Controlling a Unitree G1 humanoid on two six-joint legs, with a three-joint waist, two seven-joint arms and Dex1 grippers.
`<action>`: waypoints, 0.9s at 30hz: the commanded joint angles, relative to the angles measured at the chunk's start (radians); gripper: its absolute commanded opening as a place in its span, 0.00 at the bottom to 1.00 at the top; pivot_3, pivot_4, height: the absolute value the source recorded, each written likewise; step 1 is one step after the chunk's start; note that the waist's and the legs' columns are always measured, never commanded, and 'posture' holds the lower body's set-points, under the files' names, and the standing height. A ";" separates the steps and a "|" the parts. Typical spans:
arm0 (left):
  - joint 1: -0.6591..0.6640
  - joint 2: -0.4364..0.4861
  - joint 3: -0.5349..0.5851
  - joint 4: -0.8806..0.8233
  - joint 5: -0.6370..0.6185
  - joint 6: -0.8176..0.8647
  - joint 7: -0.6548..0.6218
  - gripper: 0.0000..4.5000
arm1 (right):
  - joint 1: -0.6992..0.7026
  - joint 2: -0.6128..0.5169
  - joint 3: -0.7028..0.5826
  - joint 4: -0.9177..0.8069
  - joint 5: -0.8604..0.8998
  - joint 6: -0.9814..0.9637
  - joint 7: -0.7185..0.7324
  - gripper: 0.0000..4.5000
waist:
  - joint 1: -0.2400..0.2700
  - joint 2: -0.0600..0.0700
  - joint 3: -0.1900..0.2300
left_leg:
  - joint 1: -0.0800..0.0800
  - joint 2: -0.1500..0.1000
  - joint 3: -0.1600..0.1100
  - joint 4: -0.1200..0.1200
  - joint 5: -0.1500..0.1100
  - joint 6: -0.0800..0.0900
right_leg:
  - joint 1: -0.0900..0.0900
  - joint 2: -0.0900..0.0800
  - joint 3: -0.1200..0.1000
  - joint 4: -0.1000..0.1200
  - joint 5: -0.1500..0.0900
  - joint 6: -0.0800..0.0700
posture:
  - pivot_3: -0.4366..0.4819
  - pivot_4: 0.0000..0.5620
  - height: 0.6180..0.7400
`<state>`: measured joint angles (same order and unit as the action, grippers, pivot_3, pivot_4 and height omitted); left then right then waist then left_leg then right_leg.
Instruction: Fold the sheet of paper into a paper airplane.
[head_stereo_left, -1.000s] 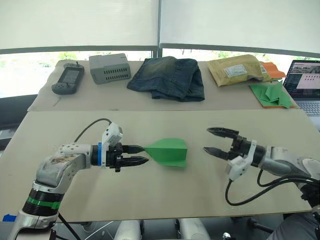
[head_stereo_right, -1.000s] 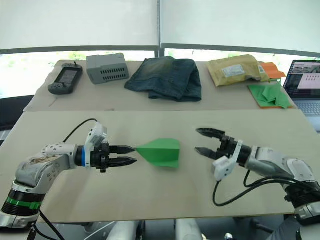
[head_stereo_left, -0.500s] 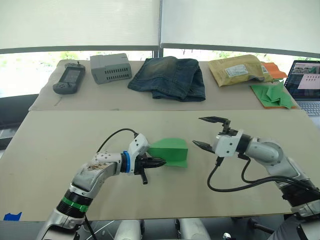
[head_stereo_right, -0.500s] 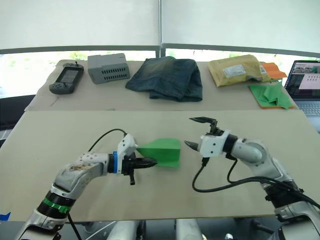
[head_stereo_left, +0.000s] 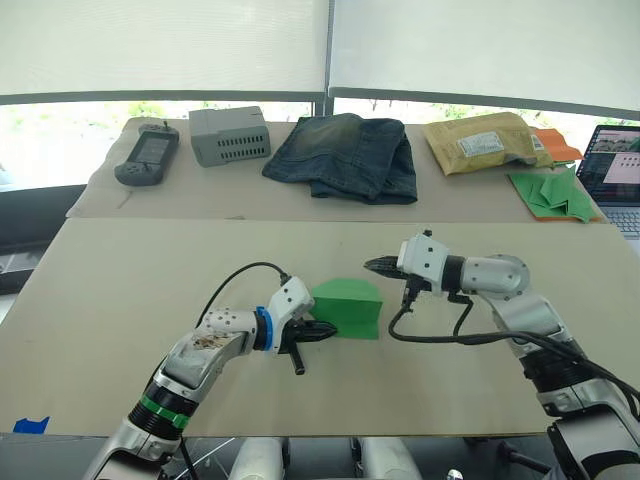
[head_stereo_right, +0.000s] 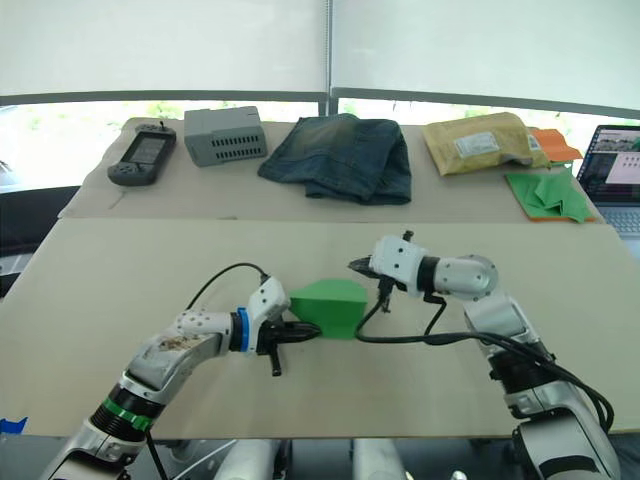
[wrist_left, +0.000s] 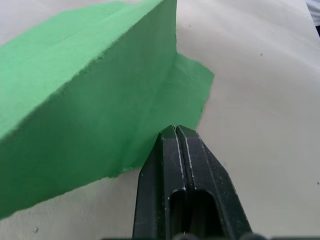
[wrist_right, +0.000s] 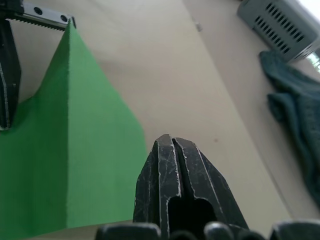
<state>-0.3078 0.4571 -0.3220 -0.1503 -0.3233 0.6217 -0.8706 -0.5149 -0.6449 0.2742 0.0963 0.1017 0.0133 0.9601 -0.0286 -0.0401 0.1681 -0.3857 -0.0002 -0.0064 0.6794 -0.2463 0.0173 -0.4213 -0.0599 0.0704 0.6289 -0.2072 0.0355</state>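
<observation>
Paper airplane (head_stereo_left: 348, 306) looks almost folded, with closed left gripper (head_stereo_left: 327, 330) beside its edge, closed empty right gripper (head_stereo_left: 374, 265) beside.

My left gripper (head_stereo_left: 325, 329) lies low with its jaws closed flat together, forearm angled in from the near left. My right gripper (head_stereo_left: 374, 266) points left, jaws pressed together too, elbow bent out to the right.

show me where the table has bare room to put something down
Bare: the near table left of the left gripper, and its right end beyond the right gripper. Crowded: around the green paper and along the far table, game controller to laptop.
</observation>
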 joint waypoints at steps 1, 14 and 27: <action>0.007 -0.008 -0.003 0.015 0.016 0.015 0.024 0.00 | 0.010 -0.002 0.002 -0.040 0.021 0.064 0.055 0.00 | 0.003 0.000 0.000 | 0.000 0.000 0.000 0.000 0.000 0.000 | 0.000 0.000 0.000 0.000 0.000 0.000 | 0.48 0.27 0.91; 0.013 -0.003 0.007 -0.018 -0.008 0.046 0.004 0.00 | 0.133 -0.025 -0.011 -0.240 0.130 0.359 0.149 0.00 | 0.013 0.000 0.000 | 0.000 0.000 0.000 0.000 0.000 0.000 | 0.000 0.000 -0.001 0.000 -0.002 0.003 | 0.48 0.27 0.91; 0.032 0.268 0.166 -0.309 -0.233 0.297 -0.134 0.00 | 0.171 0.008 0.033 -0.226 0.099 0.337 0.144 0.00 | 0.003 0.001 0.001 | -0.002 0.001 0.000 0.000 0.000 0.000 | -0.002 0.001 -0.001 0.000 -0.003 0.005 | 0.48 0.27 0.91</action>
<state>-0.2687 0.7076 -0.2265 -0.4000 -0.4780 0.8740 -0.9790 -0.3442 -0.6426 0.3052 -0.1133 0.2068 0.3731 1.1054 -0.0260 -0.0389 0.1687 -0.3876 0.0011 -0.0067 0.6794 -0.2464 0.0172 -0.4234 -0.0590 0.0689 0.6289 -0.2109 0.0407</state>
